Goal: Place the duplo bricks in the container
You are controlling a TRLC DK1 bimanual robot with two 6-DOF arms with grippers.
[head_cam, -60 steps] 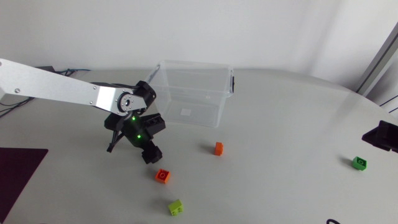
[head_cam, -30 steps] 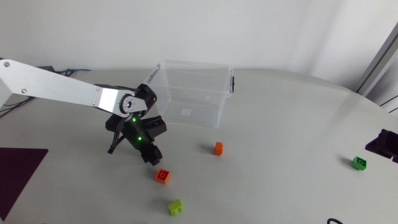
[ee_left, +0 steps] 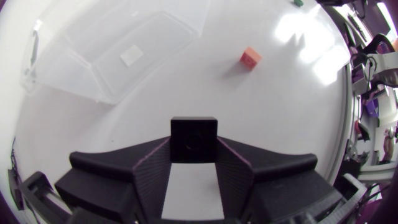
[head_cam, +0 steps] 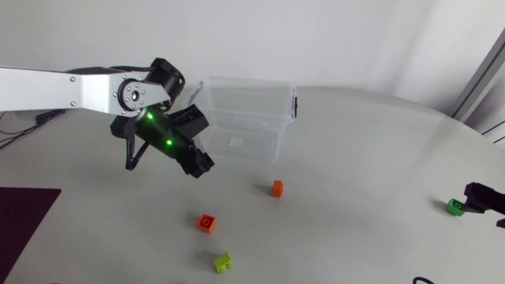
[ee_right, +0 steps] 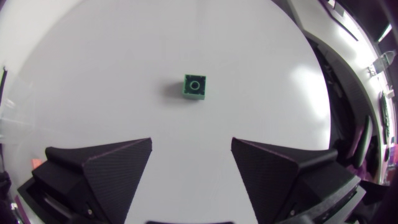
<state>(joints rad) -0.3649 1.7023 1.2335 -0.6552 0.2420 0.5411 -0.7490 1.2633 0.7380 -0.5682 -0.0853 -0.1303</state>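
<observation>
My left gripper [head_cam: 199, 167] hangs above the table in front of the clear plastic container [head_cam: 245, 118], shut on a black brick [ee_left: 194, 138] that sits between its fingertips. From the left wrist the container [ee_left: 112, 50] lies ahead and to one side, with a small orange brick [ee_left: 249, 57] beyond. On the table lie the orange brick [head_cam: 277, 188], a red brick [head_cam: 207, 223], a lime brick [head_cam: 223, 263] and a green brick [head_cam: 456, 207]. My right gripper [head_cam: 477, 197] is at the far right, open, the green brick [ee_right: 194, 86] just ahead of its fingers.
The container has nothing visible in it except a white label on its floor. A dark mat [head_cam: 24, 217] covers the table's near left corner. The table's curved edge [head_cam: 473, 130] runs close behind the right gripper.
The left gripper shut on the black brick and rose from the table toward the container. The right gripper came further in toward the green brick.
</observation>
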